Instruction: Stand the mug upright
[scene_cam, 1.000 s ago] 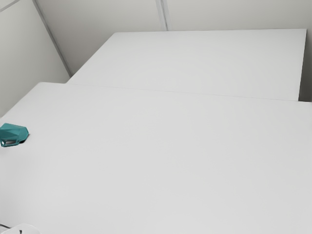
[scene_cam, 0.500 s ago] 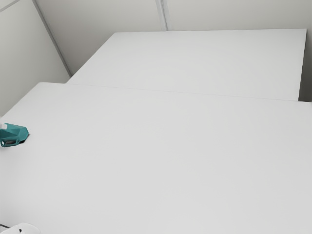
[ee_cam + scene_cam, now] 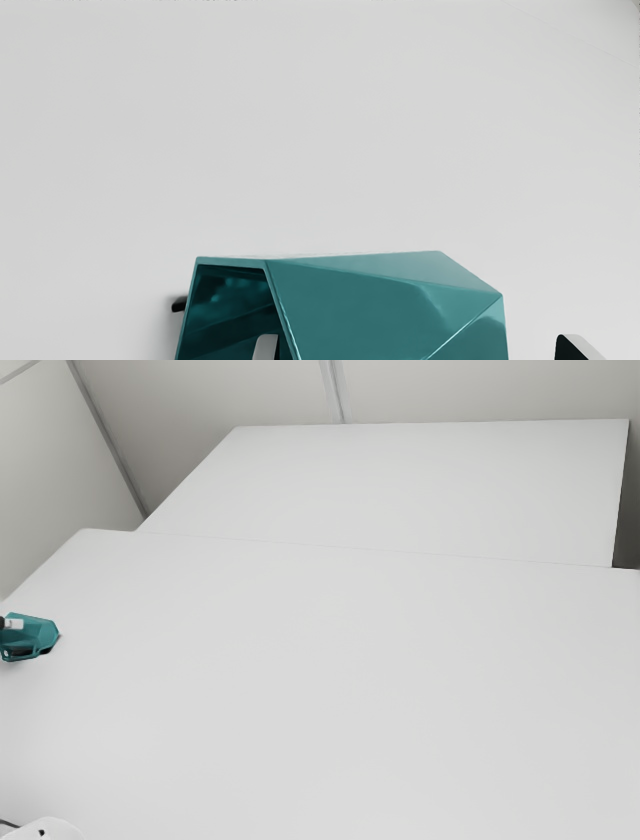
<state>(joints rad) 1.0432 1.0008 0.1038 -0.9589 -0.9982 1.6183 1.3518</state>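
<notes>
Though the exterior view's edge crops the sideways mug (image 3: pixel 38 635) and claw (image 3: pixel 14 624), the claw's fingers stand apart.

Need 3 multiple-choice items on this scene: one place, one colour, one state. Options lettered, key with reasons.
1. Where is the mug?
A) the exterior view's right edge
B) the exterior view's centre
C) the exterior view's left edge

2. Mug colour?
A) teal
B) red
C) yellow

3. How does the mug sit on the table?
A) upright
B) on its side
C) upside down

Key:
1 C: the exterior view has it right at that edge.
2 A: both views show blue-green faceted walls.
3 B: in the wrist view its mouth faces sideways, with its long faceted wall turned up.
</notes>
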